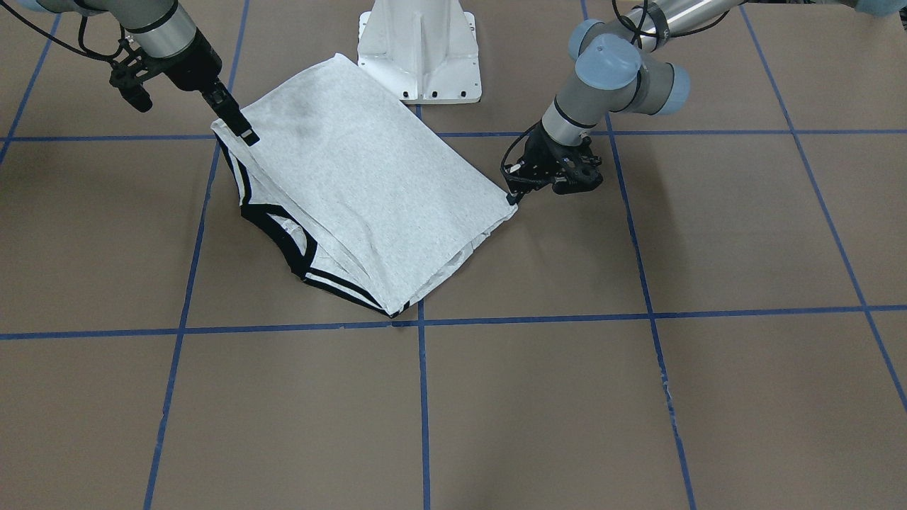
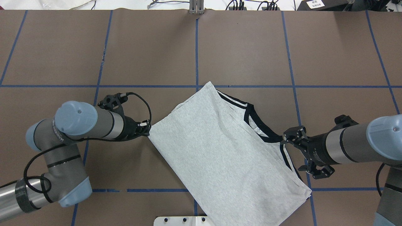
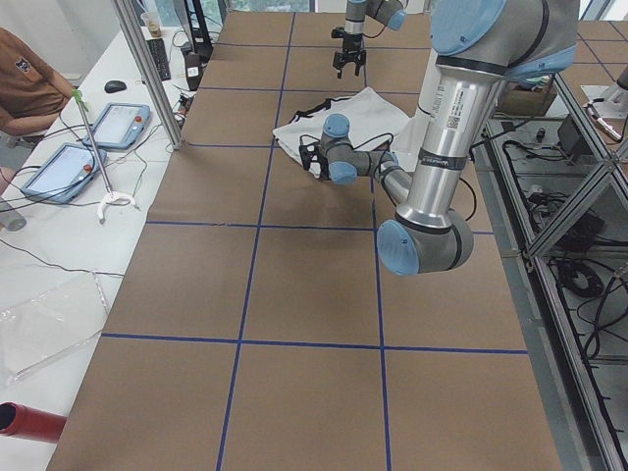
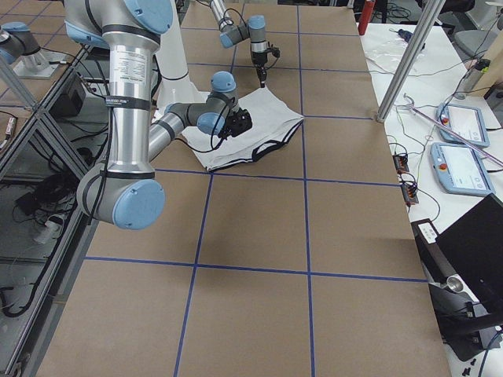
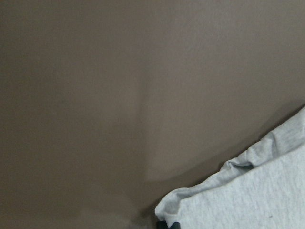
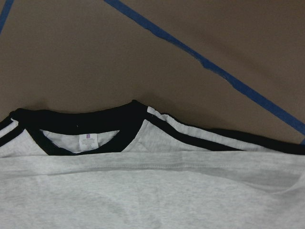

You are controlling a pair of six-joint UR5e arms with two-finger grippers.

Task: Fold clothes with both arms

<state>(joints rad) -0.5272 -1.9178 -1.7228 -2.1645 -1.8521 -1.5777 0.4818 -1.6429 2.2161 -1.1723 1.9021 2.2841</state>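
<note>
From the front we see the T-shirt (image 1: 368, 191) folded flat mid-worktop (image 1: 638, 397), the left claw (image 1: 513, 197) pinching its corner. Overhead, the right claw (image 2: 283, 139) hovers above its edge, wide open. We judge it light and limp, best pinched at corners.

The T-shirt (image 2: 226, 147) lies on the bench (image 2: 94, 47) just before the pedestal base (image 1: 419, 49), the left claw (image 2: 147, 129) at one corner, the right claw (image 2: 284, 139) at its collar side.

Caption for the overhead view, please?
Folded grey T-shirt on the table, left hand at one corner, right hand by the collar.
</note>
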